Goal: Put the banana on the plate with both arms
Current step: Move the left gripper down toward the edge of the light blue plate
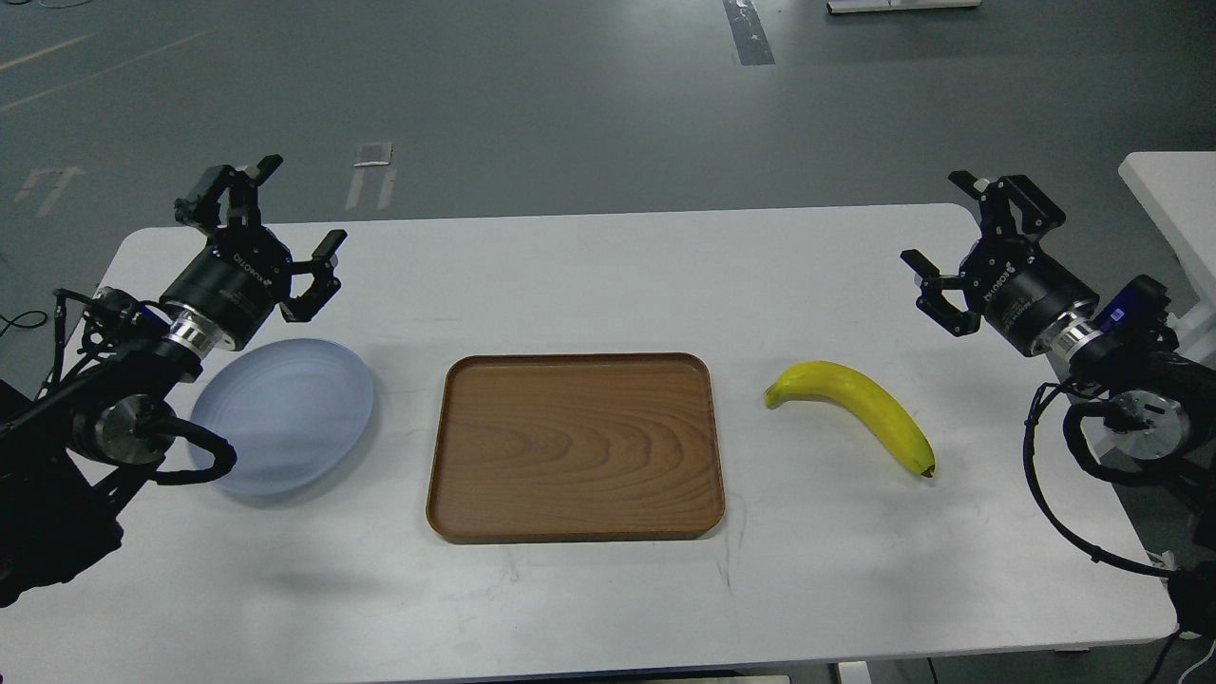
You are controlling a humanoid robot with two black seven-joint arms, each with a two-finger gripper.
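Curved bright-yellow banana (855,408): laid on white bench (608,275), 3 o'clock of brown wooden tray (575,446). Pale blue round plate (285,413): 9 o'clock, bare. Left gripper (290,204), right gripper (940,218): held spread, nothing grasped.

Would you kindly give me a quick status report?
Left gripper and right gripper open, empty. Banana on table, right. Plate left; wooden tray between.

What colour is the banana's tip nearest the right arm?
Dark brown, on the curved yellow banana; head view shows it best.
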